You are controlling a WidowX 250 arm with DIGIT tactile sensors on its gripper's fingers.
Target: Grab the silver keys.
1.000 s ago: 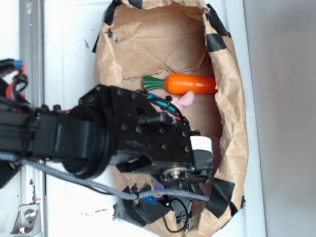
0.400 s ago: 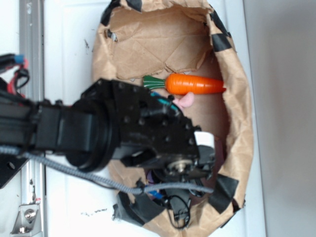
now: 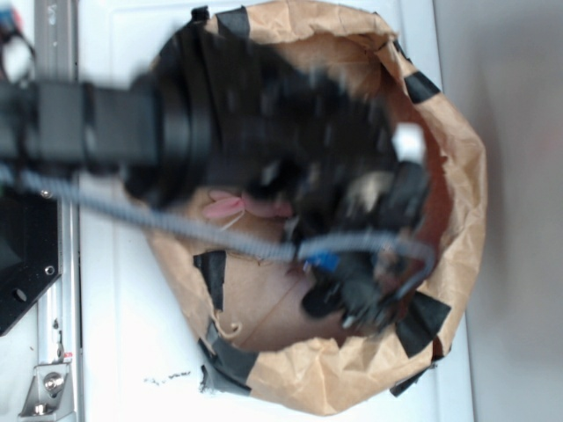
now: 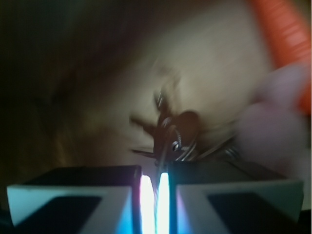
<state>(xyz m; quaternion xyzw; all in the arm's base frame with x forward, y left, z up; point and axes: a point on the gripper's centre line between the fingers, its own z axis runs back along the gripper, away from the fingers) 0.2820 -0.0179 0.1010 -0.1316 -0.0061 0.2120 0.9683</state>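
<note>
The white table (image 3: 114,334) carries a wide brown paper bag (image 3: 457,202) with black tape patches along its crumpled rim. Across the bag reaches the black robot arm (image 3: 106,119), blurred in the exterior view, with a grey braided cable (image 3: 176,227) trailing under it. Below the arm a pink plush toy (image 3: 230,207) shows on the bag floor; from the wrist view it is a pale pink blur at the right, touching an orange carrot (image 4: 285,34) in the upper right corner. The gripper (image 4: 155,187) sits low inside the bag, its jaws clenched to a thin slit short of the silver keys (image 4: 170,134). The keys fan out just above the jaws, over the bag's brown floor.
</note>
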